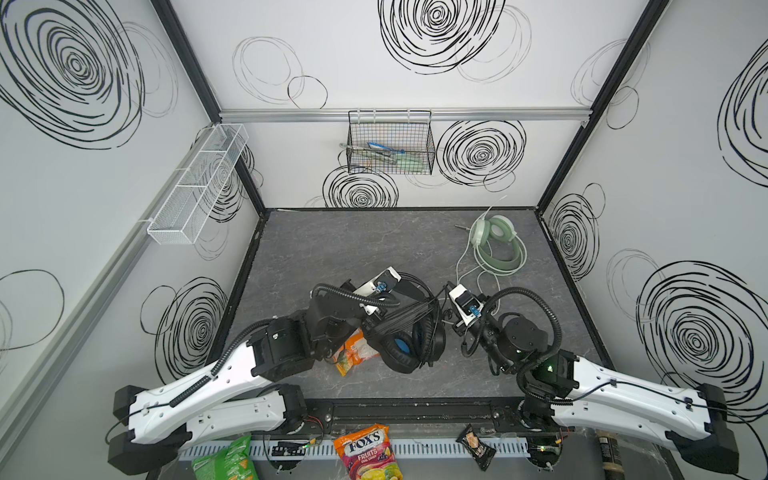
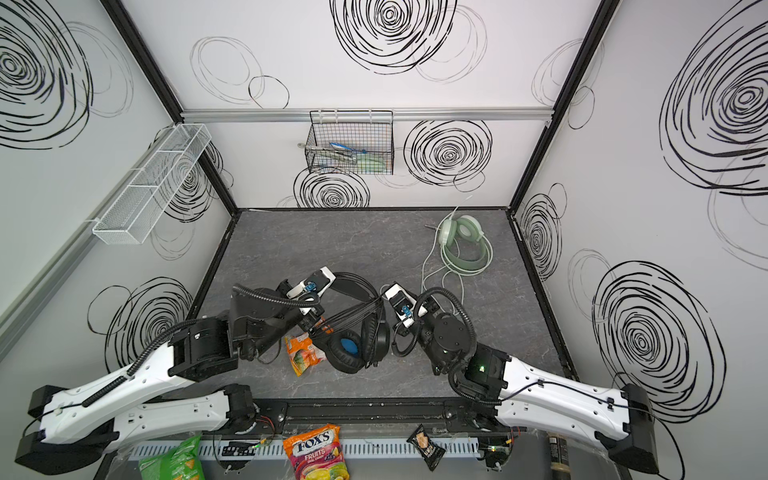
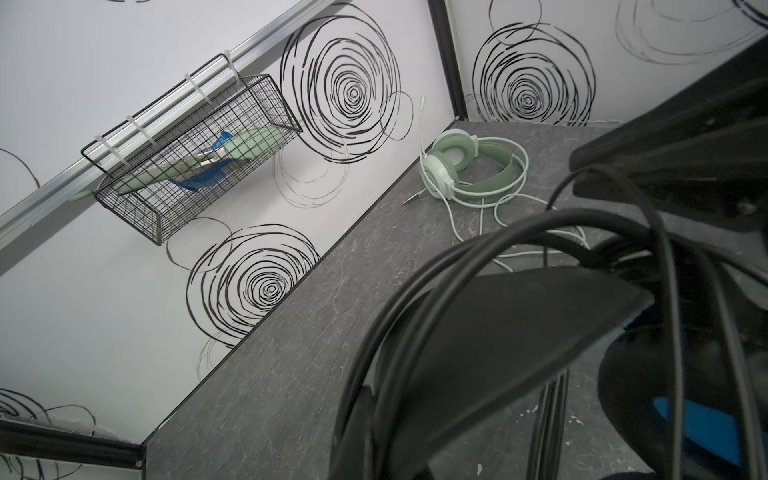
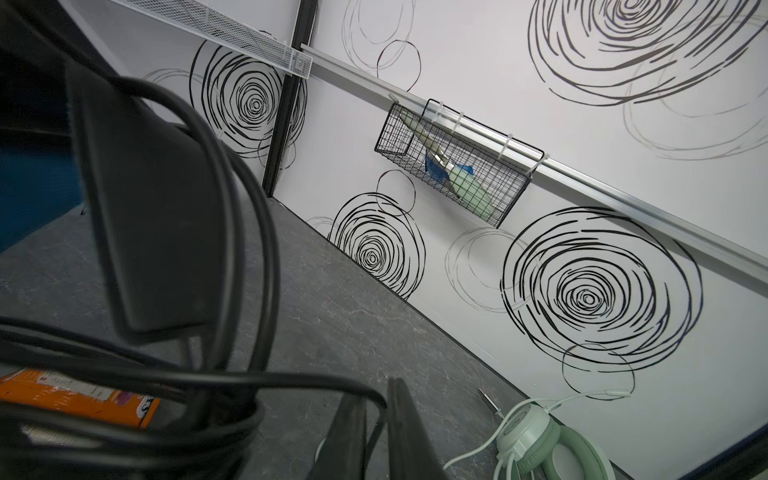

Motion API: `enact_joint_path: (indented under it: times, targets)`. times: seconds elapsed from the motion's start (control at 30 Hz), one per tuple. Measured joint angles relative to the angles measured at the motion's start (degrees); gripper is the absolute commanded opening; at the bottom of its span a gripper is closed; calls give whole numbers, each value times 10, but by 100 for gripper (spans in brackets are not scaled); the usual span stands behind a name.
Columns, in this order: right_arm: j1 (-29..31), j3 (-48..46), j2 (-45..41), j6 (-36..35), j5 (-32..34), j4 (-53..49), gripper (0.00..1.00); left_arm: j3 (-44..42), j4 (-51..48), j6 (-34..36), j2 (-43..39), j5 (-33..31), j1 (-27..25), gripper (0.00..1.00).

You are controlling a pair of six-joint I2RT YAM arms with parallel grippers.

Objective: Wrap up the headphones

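The grey marbled table (image 1: 332, 249) fills the booth floor, and both arms lean in over its near half. A black wire basket (image 1: 430, 145) hangs on the back wall. The black headset (image 1: 401, 345) is held up above the middle of the table between the two grippers, with the blue lining of one ear cup showing. The mint-green headset (image 1: 496, 245) lies well apart in the far right corner, and its whitish cable (image 1: 457, 270) trails loose toward the right arm. The left gripper (image 1: 368, 319) is clamped tight at the black headset, right where several strands of black cable (image 1: 399, 316) begin. Those strands stretch taut across to the right gripper (image 1: 445, 290); whether that one pinches them I cannot tell. An orange sweets bag (image 1: 353, 351) lies on the table below the black headset, partly under the left gripper.
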Motion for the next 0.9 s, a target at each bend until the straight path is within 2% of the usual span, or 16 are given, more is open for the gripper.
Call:
enact_joint_path:
  times: [0.4, 0.9]
  targets:
    - [-32, -36, -36, 18, -25, 33, 17, 0, 0, -41, -40, 67, -2, 0]
    - [-43, -47, -12, 42, -71, 55, 16, 12, 72, -113, -65, 151, -5, 0]
